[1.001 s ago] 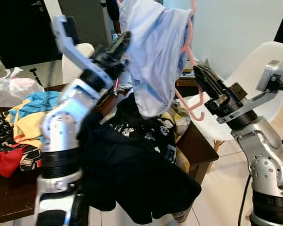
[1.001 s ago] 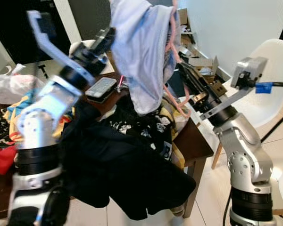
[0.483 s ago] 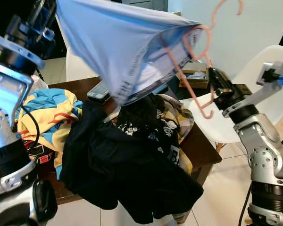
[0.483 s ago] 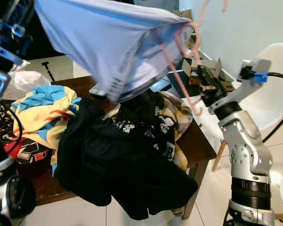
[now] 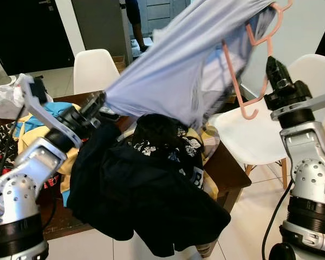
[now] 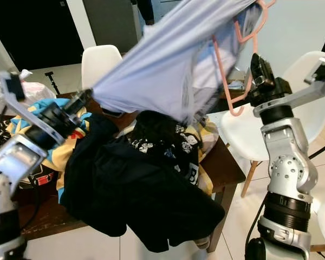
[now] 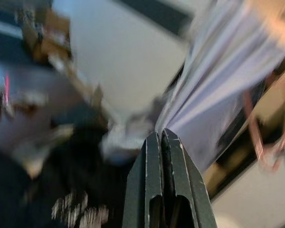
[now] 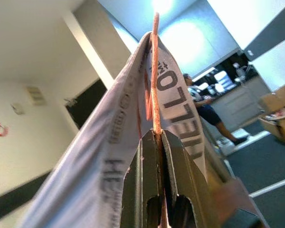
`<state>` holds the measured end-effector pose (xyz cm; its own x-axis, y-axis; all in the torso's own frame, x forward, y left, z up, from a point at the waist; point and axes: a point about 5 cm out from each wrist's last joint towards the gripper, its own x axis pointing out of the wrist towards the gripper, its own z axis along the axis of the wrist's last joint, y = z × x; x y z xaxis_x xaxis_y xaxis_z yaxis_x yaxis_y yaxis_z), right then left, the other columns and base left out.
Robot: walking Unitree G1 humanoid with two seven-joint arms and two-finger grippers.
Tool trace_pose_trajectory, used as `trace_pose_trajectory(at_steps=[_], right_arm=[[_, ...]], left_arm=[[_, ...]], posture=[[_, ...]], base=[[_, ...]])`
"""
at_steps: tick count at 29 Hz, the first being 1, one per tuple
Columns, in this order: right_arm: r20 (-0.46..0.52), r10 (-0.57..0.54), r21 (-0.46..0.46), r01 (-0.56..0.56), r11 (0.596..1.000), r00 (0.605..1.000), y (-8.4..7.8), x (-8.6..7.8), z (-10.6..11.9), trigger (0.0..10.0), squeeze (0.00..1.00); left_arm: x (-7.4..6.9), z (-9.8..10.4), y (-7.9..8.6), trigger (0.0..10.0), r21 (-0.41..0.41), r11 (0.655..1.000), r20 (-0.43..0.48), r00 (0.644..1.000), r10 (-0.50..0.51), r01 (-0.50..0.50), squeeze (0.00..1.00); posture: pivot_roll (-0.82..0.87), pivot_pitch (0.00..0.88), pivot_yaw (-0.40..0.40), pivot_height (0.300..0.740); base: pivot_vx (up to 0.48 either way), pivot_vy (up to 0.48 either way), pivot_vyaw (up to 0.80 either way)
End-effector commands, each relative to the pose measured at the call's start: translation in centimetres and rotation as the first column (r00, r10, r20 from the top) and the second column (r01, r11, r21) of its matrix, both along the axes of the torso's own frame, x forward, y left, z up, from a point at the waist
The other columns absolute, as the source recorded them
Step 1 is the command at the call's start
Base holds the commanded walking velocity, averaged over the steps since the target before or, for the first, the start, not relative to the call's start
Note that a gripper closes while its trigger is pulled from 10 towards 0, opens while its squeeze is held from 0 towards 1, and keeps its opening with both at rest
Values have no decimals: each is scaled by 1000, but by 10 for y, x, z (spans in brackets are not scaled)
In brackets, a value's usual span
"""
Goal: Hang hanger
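Note:
A pink hanger [image 5: 231, 76] is raised at the upper right, and my right gripper [image 5: 271, 60] is shut on its thin rod [image 8: 155, 71]. A pale blue garment [image 5: 184, 70] hangs on it and stretches down and to the left across the table. My left gripper [image 5: 99, 101] is shut on the garment's lower edge, just above the clothes pile. In the left wrist view the cloth [image 7: 218, 85] runs off from the closed left gripper [image 7: 160, 135]. In the right wrist view the printed waistband [image 8: 109, 156] wraps around the hanger rod.
A brown table [image 5: 227, 168] carries a heap of clothes, with a black garment [image 5: 151, 200] drooping over its front edge. White chairs stand behind [image 5: 95, 67] and to the right [image 5: 249, 135]. A white plastic bag [image 5: 2, 97] lies far left. A person [image 5: 132, 13] stands at the back.
My left arm has come down from high on the left to table height, pulling the garment taut. My right gripper has moved the hanger to the right and turned it more upright.

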<state>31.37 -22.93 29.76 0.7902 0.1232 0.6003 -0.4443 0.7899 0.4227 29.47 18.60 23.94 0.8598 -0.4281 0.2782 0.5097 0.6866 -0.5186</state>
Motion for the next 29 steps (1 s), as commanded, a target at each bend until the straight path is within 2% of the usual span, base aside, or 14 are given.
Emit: trace_pose_trajectory(at_steps=[1,2,3,5,10,11,17,19,21,22,23,25,26,29], right_arm=[[52,17,12,-18,1000,998,3,-3,9,10000,0],[59,33,-2,-33,999,998,6,-4,10,10000,0],[59,33,-2,-33,999,998,6,-4,10,10000,0],[69,77,-56,-73,996,995,16,-6,11,10000,0],[75,105,-85,-99,992,992,22,-7,12,10000,0],[81,120,-99,-112,989,989,24,-9,11,10000,0],[96,145,-119,-133,984,985,28,-12,12,10000,0],[102,152,-128,-138,982,983,28,-13,12,10000,0],[113,164,-146,-147,978,980,29,-14,11,10000,0],[113,164,-146,-147,978,980,29,-14,11,10000,0],[131,182,-162,-160,974,974,30,-17,11,10000,0],[131,182,-162,-160,974,974,30,-17,11,10000,0],[138,192,-175,-167,970,972,31,-18,11,10000,0],[138,192,-175,-167,970,972,31,-18,11,10000,0]], left_arm=[[0,-11,-2,0,77,997,-35,999,18,-15,0],[0,-17,-9,10000,120,993,-52,999,16,-9,0],[0,-17,-9,10000,120,993,-52,999,16,-9,0],[1,-16,-26,10000,148,989,-40,999,-12,18,0],[2,-12,-36,10000,165,986,-11,999,-32,33,4],[0,-7,-41,10000,183,981,21,998,-64,59,1000],[-4,2,-48,10000,249,962,81,988,-132,108,1000],[-6,7,-45,10000,303,946,109,982,-152,113,1000],[-11,19,-29,10000,442,890,149,969,-195,111,1000],[-11,19,-29,10000,442,890,149,969,-195,111,1000],[-17,31,-10,10000,579,809,166,958,-234,97,1000],[-17,31,-10,10000,579,809,166,958,-234,97,1000],[-19,37,-3,10000,617,783,178,954,-239,81,1000],[-19,37,-3,10000,617,783,178,954,-239,81,1000]], posture=[[-19,0,50,710],[-25,0,48,710],[-25,0,48,710],[-33,0,50,710],[-33,0,50,710],[-37,0,53,710],[-38,0,55,710],[-37,0,54,710],[-30,0,54,710],[-30,0,54,710],[-28,0,54,710],[-28,0,54,710],[-28,0,54,710],[-28,0,54,710]], base=[[0,0,0],[0,0,0],[0,0,0],[0,0,0],[0,0,0],[0,0,0],[0,0,0],[0,0,0],[0,0,0],[0,0,0],[0,0,0],[0,0,0],[0,0,0],[0,0,0]])
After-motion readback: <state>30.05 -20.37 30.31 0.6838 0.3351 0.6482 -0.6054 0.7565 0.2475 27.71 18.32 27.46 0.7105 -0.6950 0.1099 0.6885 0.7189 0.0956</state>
